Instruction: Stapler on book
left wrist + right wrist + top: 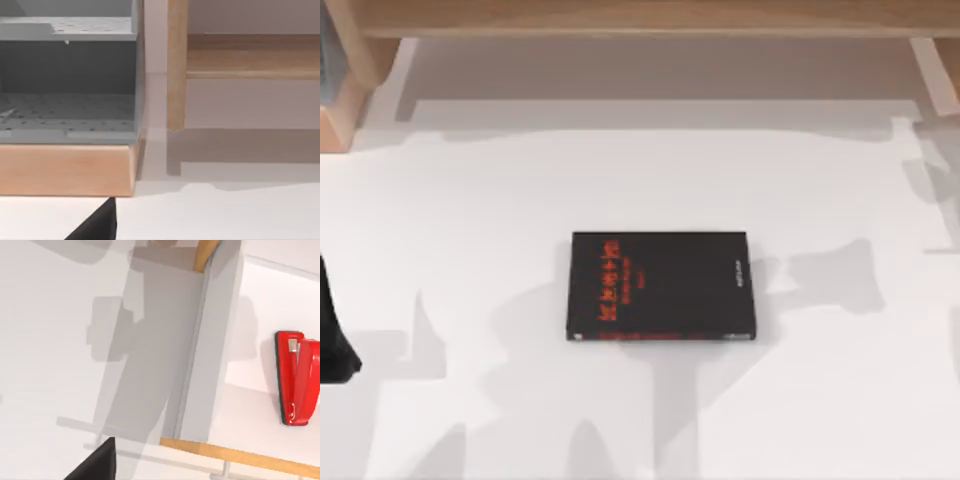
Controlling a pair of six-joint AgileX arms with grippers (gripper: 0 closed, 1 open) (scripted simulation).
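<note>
The book (661,286) lies flat near the middle of the white table (470,250). Its cover is black, with red lettering toward its left edge and a small line of white text toward its right edge. Nothing rests on it. In the right wrist view the red stapler (298,378) lies on a white surface beyond a pale upright panel (220,340), partly cut off by the frame edge. A black part of my right gripper (97,465) shows well short of the stapler. My left arm (332,335) is parked at the table's left edge, and a black part of its gripper (97,225) shows.
A wooden shelf frame (640,20) runs along the back of the table. At the back left stands a grey perforated rack (65,105) on a wooden base (65,170), beside a wooden post (176,65). A wood-edged board (240,456) lies near the stapler.
</note>
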